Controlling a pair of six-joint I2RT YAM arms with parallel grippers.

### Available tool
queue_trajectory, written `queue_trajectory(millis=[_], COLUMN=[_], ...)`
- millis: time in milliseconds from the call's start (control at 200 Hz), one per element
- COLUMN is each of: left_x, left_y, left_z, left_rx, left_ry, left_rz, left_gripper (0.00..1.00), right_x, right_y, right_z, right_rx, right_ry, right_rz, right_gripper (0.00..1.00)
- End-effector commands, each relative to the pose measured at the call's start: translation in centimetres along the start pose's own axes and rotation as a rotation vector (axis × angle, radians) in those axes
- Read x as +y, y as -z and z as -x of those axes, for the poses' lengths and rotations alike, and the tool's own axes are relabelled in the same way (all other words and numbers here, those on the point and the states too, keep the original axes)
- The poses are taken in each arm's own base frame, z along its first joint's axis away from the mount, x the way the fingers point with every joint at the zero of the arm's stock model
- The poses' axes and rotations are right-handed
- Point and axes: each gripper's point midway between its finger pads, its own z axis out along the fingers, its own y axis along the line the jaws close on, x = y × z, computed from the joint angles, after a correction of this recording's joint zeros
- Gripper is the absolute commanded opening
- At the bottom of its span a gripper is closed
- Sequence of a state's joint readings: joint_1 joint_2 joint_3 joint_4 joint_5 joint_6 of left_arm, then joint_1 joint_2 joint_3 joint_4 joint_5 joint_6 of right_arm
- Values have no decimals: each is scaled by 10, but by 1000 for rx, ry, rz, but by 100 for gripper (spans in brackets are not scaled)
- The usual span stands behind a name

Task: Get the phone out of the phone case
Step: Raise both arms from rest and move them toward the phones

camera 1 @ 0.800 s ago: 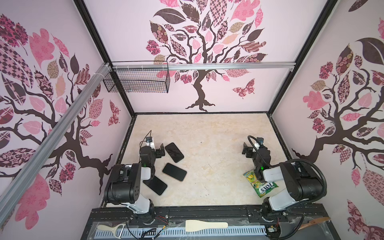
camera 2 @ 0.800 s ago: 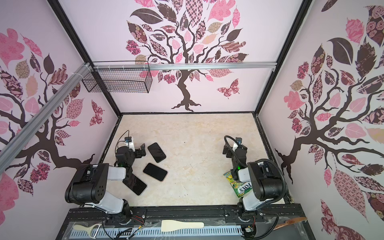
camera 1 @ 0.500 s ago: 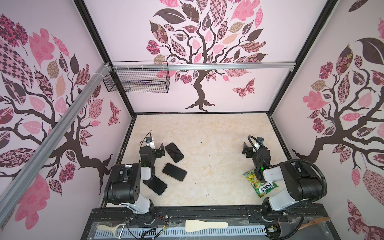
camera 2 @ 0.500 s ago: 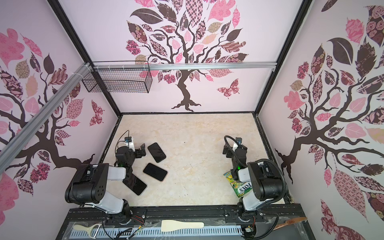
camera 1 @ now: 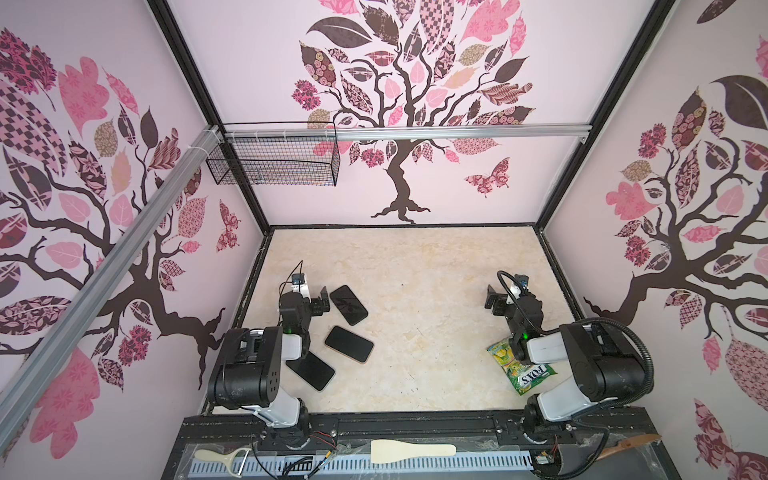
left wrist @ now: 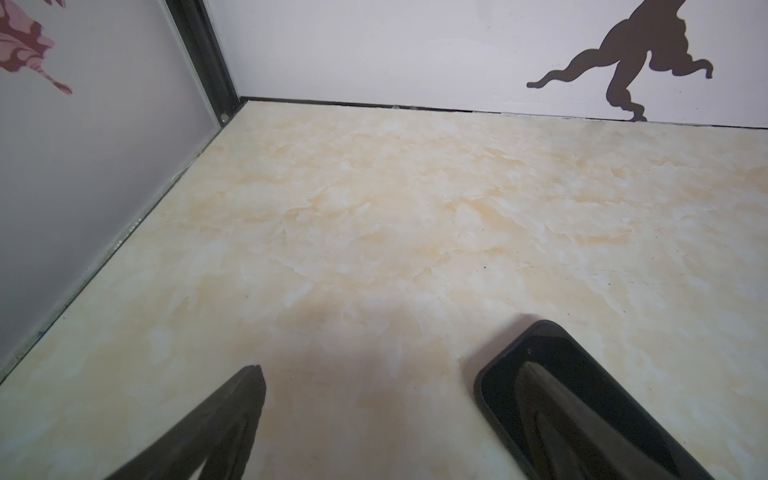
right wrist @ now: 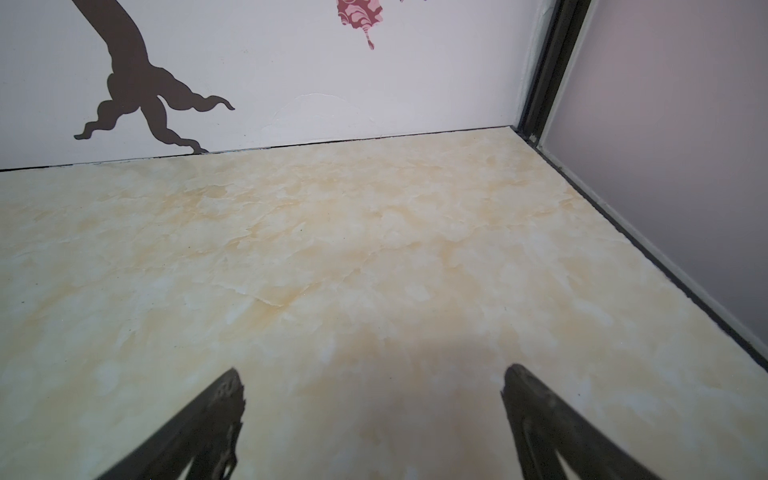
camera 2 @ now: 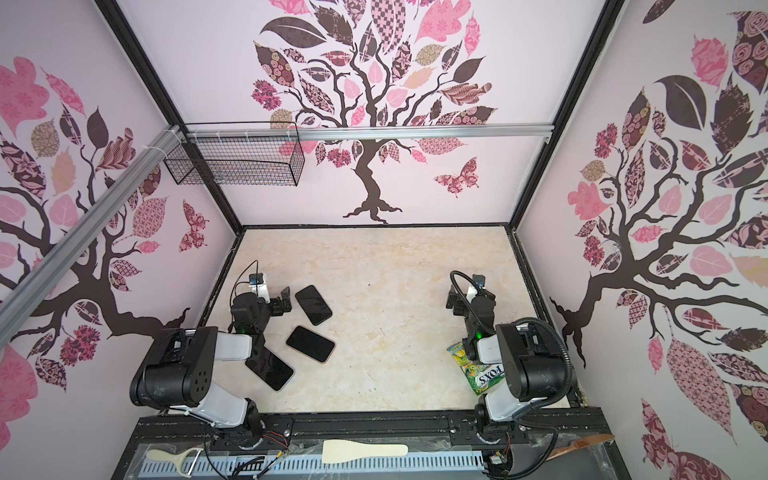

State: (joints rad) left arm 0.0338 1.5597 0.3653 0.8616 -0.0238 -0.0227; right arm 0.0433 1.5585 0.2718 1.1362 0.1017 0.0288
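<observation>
Three dark phones lie face up on the left of the marble table. The far phone has a black case rim around its screen, seen close in the left wrist view. The middle phone has a tan edge. The near phone lies partly under the left arm. My left gripper stands open just left of the far phone, one finger over its edge, holding nothing. My right gripper hangs open over bare table at the right.
A green and yellow candy bag lies under the right arm. A wire basket hangs on the back left wall. A pale spatula and a peeler rest on the front rail. Walls enclose the table on three sides.
</observation>
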Motion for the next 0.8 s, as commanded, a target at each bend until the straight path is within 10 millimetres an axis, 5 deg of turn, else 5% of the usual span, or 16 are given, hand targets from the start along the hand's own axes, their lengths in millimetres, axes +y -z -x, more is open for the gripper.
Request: queue_trajectory(millis=[0,210,430,545,640,795], left_x=[-6,-2,-15,8,26,10], left_y=[16,39,74,96,111,116], left_z=[18,45,88,105,99,92], left_rx=[-103,-81,-136,-122,-31,111], left_ry=[-50,-23,67,286,437,436], left_rz=[35,149,164,284,407,336], left_gripper=[98,99,98,98,98,98], right_x=[5,5,1,-1,-4,-1], right_y=[9,26,44,46,44,37], right_z=[16,39,85,96,93,72], right_rx=[-79,-111,-209,-196,-131,107], right_ry=[-6,-15,-150,-272,-426,-561], right_rz=[38,39,31,20,3,-58], right_gripper=[100,99,99,100,99,99])
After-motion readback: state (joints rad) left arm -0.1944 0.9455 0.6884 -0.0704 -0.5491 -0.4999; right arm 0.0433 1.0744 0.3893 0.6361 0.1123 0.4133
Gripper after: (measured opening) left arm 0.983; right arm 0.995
